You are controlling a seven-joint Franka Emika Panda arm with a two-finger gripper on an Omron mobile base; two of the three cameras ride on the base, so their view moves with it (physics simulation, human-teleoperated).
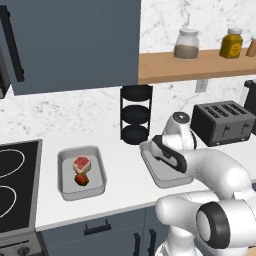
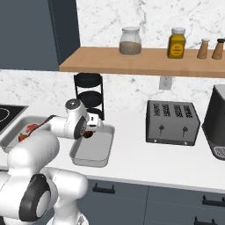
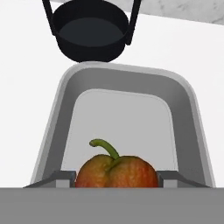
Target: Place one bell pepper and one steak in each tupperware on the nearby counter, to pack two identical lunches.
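Left base view: the counter (image 1: 125,175), a long white worktop over slate-blue cabinets, is seen running from a black cooktop (image 1: 12,195) on the left to a dark toaster (image 1: 223,122) on the right. A wooden wall shelf (image 2: 145,61) with jars is mounted above, and a black three-tier stand (image 1: 136,114) is set against the marble backsplash. Two grey tupperware trays are laid on the counter, well apart. In the left tupperware (image 1: 67,187), a steak (image 1: 81,163) and a bell pepper (image 1: 82,180) are seen lying just beside each other. The right tupperware (image 2: 103,151) is partly covered by the arm; its floor is bare where visible. The gripper (image 3: 116,177) is held over this tray. The jaws are partly parted and closed on a second bell pepper (image 3: 117,171), red-orange with a green stem, a finger (image 3: 59,178) pressed at each side. Whether this pepper touches the tray floor cannot be told.
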